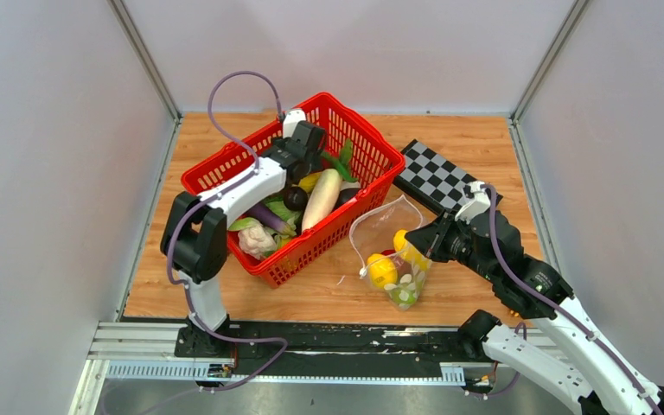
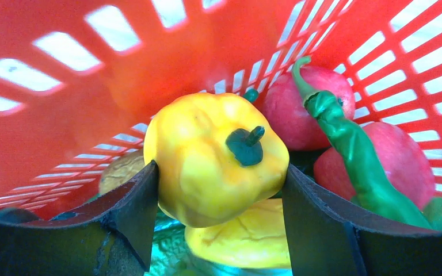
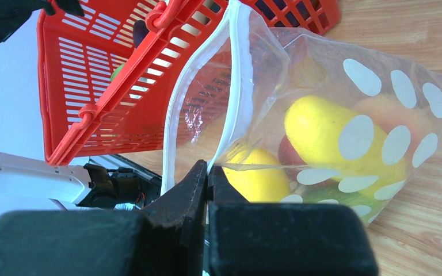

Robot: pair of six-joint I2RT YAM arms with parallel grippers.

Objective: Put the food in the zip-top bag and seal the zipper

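- A red basket (image 1: 337, 226) sits on the left half of the wooden table (image 1: 484, 138), heaped with toy food. A white radish (image 1: 322, 199) lies on top, and a cauliflower (image 1: 255, 238) sits at the near end.
- The left arm bends up from its base and reaches over the basket's near-left rim, its wrist tipped down into the far corner.
- The left gripper (image 2: 218, 178) is clamped on a yellow pepper (image 2: 207, 155), one finger pressed to each side. The basket walls close in behind the pepper. Two pink-red fruits (image 2: 316, 109) and a green chilli (image 2: 351, 144) crowd its right side, and another yellow piece (image 2: 242, 238) lies underneath.
- The bag (image 1: 393, 233) stands on the table just beside the basket's near-right wall, its mouth gaping upward. Inside are a lemon (image 1: 382, 271), a longer yellow fruit (image 3: 322, 132) and something green at the bottom.
- The zipper (image 3: 239, 69) is unsealed, its two strips spread wide apart.
- A checkerboard (image 1: 437, 177) lies flat behind the bag, near the basket's right corner.
- The right arm rises from the near-right corner and leans in toward the bag. The right gripper (image 3: 208, 169) is pinched tight on the bag's mouth edge, holding it up.
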